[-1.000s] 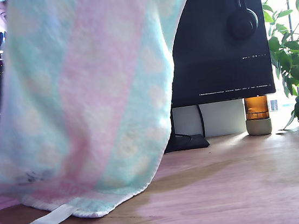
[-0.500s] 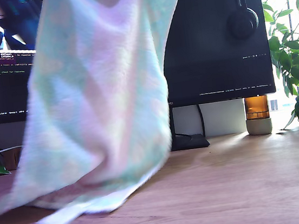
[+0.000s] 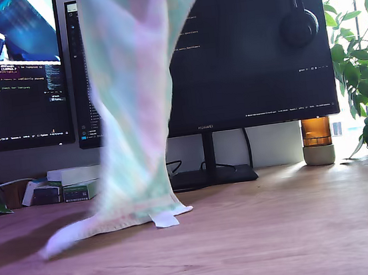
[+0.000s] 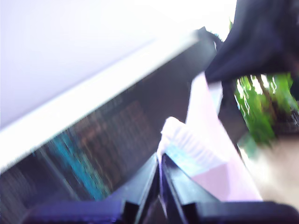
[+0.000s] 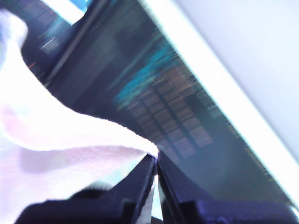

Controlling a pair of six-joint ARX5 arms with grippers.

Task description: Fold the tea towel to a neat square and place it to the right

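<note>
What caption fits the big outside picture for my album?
A striped tea towel hangs in front of two monitors, its bottom edge trailing on the wooden desk.

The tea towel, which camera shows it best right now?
The exterior view: the tea towel hangs full length in front of the monitors, its bottom edge trailing on the table. The first wrist view shows only a pinched corner at my first gripper; the second likewise at my second gripper, both blurred.

Wooden desk (image 3: 296, 231) bears tea towel's (image 3: 134, 117) trailing hem.
</note>
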